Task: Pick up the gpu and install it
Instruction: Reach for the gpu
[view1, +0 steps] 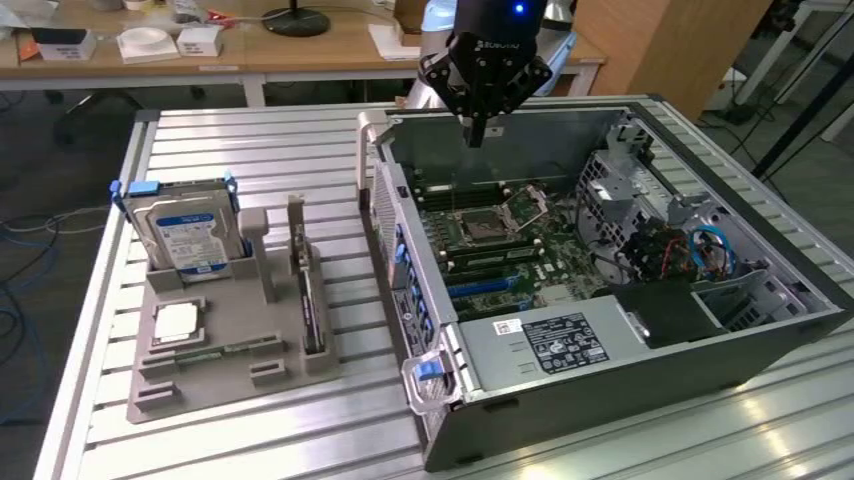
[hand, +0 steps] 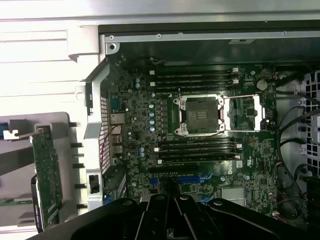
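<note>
One black gripper (view1: 474, 128) hangs over the open computer case (view1: 641, 390), at the end farthest from the exterior camera. Its two fingers are pressed together to a point, with nothing between them, and it touches nothing. From the wrist view the gripper (hand: 172, 192) looks straight down onto the motherboard (hand: 200, 165), where the processor socket (hand: 200, 115) sits between rows of black memory slots. The gpu (view1: 311, 310) is well apart from the tool. It stands on its long edge in a slot of the grey holder tray (view1: 200, 400), which rests on the slatted metal table (view1: 240, 450) to the exterior view's left of the case. In the wrist view the gpu (hand: 47, 185) shows as a green board seen at a steep angle, just outside the case wall. Farther to the exterior view's left in the same tray, a silver hard drive (view1: 187, 225) with a blue-and-white label stands upright. A processor chip (view1: 176, 322) lies flat in front of it, with a narrow green memory stick (view1: 220, 352) just beside that. Inside the case, blue expansion slots (view1: 481, 285) run near the labelled power supply (view1: 561, 340).
</note>
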